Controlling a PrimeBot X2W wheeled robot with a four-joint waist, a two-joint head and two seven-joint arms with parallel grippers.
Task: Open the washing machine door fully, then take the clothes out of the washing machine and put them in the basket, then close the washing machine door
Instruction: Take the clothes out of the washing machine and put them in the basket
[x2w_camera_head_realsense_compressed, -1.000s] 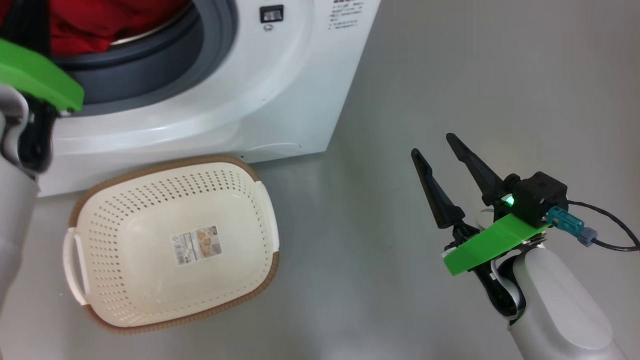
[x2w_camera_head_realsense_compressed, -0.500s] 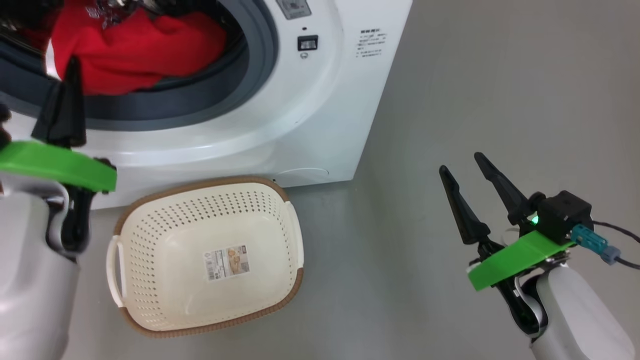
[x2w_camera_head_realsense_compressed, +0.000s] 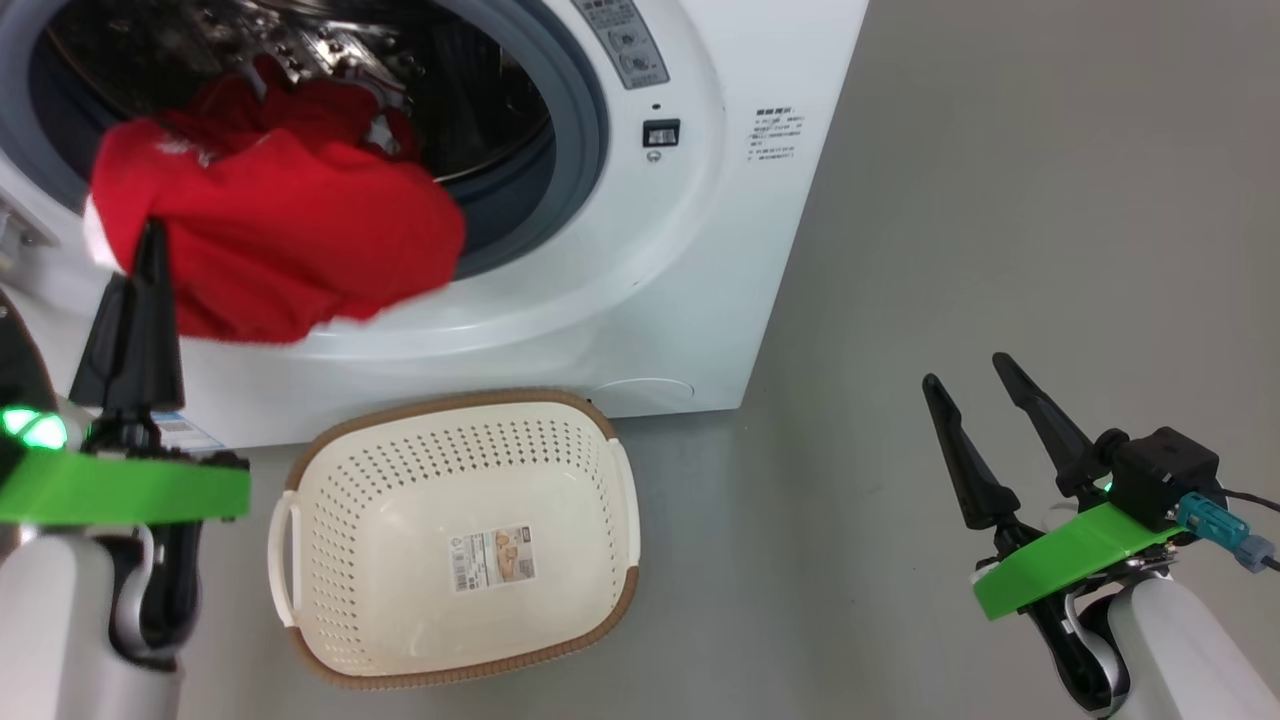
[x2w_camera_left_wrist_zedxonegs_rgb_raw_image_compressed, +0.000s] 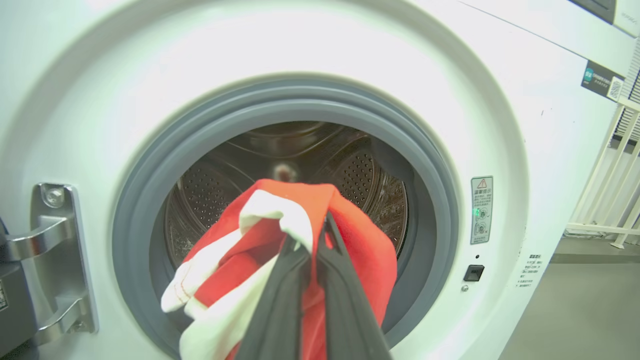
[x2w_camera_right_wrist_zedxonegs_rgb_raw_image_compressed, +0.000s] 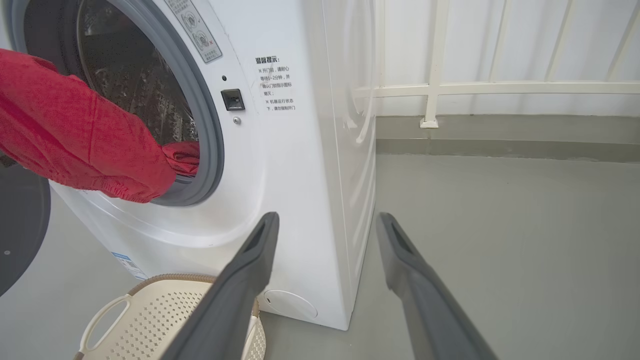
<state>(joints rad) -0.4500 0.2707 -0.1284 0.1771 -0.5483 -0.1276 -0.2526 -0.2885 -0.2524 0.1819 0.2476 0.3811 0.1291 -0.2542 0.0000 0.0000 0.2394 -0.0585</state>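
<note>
Glossy white washing machine (x2w_camera_head_realsense_compressed: 720, 260) shell, matt grey rubber drum ring (x2w_camera_left_wrist_zedxonegs_rgb_raw_image_compressed: 290, 102), shiny perforated metal drum (x2w_camera_left_wrist_zedxonegs_rgb_raw_image_compressed: 200, 192), soft red cloth clothes (x2w_camera_head_realsense_compressed: 300, 240) with white trim, smooth cream perforated plastic basket (x2w_camera_head_realsense_compressed: 380, 480), paper label (x2w_camera_head_realsense_compressed: 492, 560), matt grey floor (x2w_camera_head_realsense_compressed: 1000, 200)

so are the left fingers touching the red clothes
Touching. The left wrist view shows the left gripper shut on the clothes, with red and white fabric pinched between its fingers.

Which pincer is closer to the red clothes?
Left. The left pincer is shut on the red clothes in front of the washing machine; the right pincer is open, well off to the right above the floor, beyond the basket.
</note>
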